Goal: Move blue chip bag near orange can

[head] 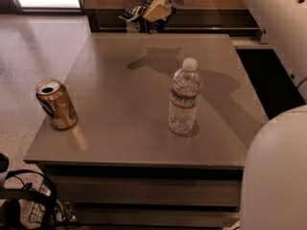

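The orange can (56, 104) stands upright near the left edge of the grey table (120, 90), towards the front. My gripper (144, 17) is raised above the table's far edge, at the top of the view. It is shut on the blue chip bag (135, 13), a dark crumpled bag with white patches that sticks out to the left of the gripper. The bag hangs in the air, far from the can. Its shadow falls on the table's far middle.
A clear plastic water bottle (184, 98) stands upright right of the table's middle. My white arm (273, 18) crosses the upper right and its base (276, 176) fills the lower right. A black wire object (29, 205) sits on the floor at the lower left.
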Robot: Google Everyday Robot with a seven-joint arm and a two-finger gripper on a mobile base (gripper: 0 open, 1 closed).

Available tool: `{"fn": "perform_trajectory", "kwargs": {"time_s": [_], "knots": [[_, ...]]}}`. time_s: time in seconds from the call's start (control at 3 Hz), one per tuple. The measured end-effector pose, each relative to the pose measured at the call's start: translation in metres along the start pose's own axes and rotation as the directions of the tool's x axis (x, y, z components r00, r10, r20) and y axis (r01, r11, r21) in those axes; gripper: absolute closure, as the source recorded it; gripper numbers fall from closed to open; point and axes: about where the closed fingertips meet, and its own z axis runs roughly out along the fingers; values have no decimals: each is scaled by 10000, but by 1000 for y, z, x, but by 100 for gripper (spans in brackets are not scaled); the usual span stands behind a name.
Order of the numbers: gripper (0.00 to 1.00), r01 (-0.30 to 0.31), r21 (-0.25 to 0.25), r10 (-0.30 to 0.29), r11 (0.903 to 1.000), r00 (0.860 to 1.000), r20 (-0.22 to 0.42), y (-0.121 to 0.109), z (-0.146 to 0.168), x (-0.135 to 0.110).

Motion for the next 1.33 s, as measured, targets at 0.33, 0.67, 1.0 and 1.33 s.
{"fn": "perform_trajectory", "kwargs": {"time_s": [0.33,0.67,1.0,1.33], "knots": [[100,901,-268,-887,9956,9947,514,13,-30,-41],[100,1619,-612,-1570,9849,9845,776,41,-59,-80],[100,1965,-1096,-1887,9744,9790,775,74,-78,-104],[100,2108,-1938,-2034,9581,9774,576,126,-85,-122]]}}
